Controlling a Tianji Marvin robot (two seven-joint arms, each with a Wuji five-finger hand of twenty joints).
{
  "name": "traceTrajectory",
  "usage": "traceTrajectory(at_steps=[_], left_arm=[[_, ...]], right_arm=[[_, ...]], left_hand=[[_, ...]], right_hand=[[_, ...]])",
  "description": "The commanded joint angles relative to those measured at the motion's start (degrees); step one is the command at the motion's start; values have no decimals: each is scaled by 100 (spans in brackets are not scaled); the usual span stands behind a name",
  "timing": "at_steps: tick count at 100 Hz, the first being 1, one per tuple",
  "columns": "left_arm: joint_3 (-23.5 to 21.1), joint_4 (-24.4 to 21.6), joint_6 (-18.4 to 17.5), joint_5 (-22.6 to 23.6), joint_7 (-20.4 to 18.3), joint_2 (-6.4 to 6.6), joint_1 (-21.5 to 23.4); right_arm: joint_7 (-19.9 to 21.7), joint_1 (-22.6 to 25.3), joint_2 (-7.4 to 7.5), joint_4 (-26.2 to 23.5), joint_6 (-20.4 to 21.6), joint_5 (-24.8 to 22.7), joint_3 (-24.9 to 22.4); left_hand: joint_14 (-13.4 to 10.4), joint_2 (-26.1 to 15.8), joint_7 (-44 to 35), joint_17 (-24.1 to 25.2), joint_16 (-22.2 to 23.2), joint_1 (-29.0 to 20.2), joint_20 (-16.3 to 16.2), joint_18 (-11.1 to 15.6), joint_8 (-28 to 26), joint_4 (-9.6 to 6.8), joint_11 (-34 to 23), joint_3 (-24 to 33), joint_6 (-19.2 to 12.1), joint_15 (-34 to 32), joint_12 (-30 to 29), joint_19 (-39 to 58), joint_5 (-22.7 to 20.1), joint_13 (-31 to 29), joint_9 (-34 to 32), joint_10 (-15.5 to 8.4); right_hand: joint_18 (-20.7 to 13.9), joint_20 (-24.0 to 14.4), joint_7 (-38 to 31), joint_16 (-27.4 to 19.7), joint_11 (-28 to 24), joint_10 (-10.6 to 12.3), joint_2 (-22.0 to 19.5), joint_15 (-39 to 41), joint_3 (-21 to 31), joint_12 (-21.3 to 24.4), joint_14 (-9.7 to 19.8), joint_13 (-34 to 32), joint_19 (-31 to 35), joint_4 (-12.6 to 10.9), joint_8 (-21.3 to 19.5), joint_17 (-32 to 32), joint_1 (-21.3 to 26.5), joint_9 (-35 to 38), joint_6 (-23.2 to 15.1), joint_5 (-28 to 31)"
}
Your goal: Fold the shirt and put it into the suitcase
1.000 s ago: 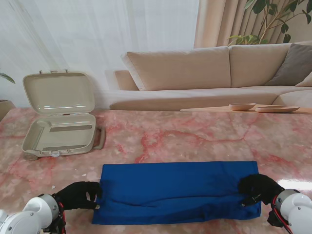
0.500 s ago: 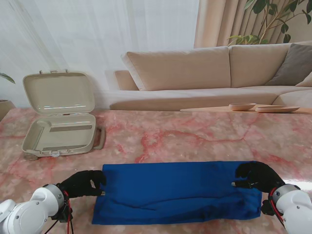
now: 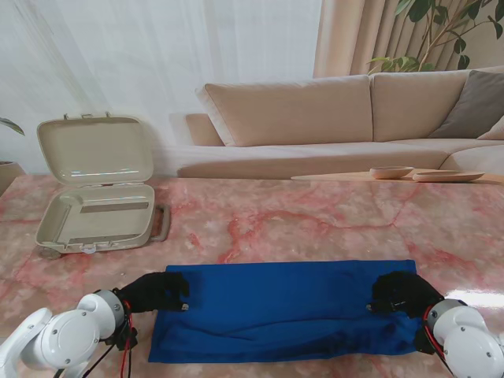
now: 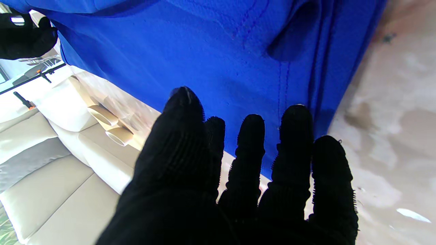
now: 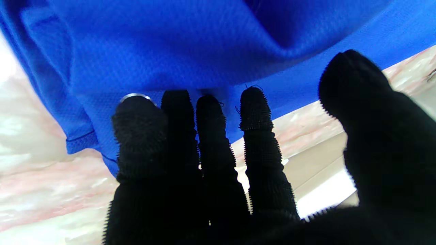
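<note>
Left hand (image 3: 157, 291) and right hand (image 3: 400, 293), fingers spread and holding nothing, slid inward onto shirt (image 3: 283, 307) ends, lower frame; likely pressing the fold; suitcase (image 3: 98, 213) waits upper left.

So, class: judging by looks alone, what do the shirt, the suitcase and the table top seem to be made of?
Shirt: blue knit fabric, matte, with a fine mesh weave and stitched seams.
Suitcase: probably hard moulded plastic, beige, smooth shell.
Table top: pink veined marble or imitation, glossy reflections.

neither hand (image 3: 161, 290) grips the shirt (image 3: 276, 303); both arms run off-frame.
</note>
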State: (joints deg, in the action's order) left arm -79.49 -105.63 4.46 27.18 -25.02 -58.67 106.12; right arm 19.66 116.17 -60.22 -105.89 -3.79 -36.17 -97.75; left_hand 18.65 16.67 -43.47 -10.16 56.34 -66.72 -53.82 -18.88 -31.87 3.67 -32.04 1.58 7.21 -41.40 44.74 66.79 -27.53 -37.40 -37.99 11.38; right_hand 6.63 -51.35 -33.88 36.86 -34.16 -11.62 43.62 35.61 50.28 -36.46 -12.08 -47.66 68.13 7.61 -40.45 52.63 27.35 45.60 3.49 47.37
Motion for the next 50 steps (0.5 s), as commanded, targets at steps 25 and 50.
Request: traceTrajectory(at_steps=[25, 50], left_arm=[[341, 471, 131, -138, -24, -14, -363], [524, 830, 214, -177, -73, -8, -698]], right_arm=[[255, -343, 32, 439, -311, 368, 325], [295, -723, 53, 772, -431, 440, 610]], left_hand=[[251, -348, 258, 177, -207, -309, 74, -109, 30, -59, -87, -218, 150, 191, -535, -102, -59, 289, 241, 95], [245, -434, 376, 227, -326, -244, 104, -96, 68, -59, -3, -238, 190, 330, -637, -165, -59, 352, 299, 111]], right_hand=[[1443, 954, 158, -708, 226, -221, -68, -857, 269, 371, -450, -312, -805, -310, -155, -2628, -65, 316, 103, 279], [1325, 1582, 200, -953, 354, -157, -314, -1320, 230, 483, -341, -210, -328, -332, -121, -2841, -100, 377, 91, 292]])
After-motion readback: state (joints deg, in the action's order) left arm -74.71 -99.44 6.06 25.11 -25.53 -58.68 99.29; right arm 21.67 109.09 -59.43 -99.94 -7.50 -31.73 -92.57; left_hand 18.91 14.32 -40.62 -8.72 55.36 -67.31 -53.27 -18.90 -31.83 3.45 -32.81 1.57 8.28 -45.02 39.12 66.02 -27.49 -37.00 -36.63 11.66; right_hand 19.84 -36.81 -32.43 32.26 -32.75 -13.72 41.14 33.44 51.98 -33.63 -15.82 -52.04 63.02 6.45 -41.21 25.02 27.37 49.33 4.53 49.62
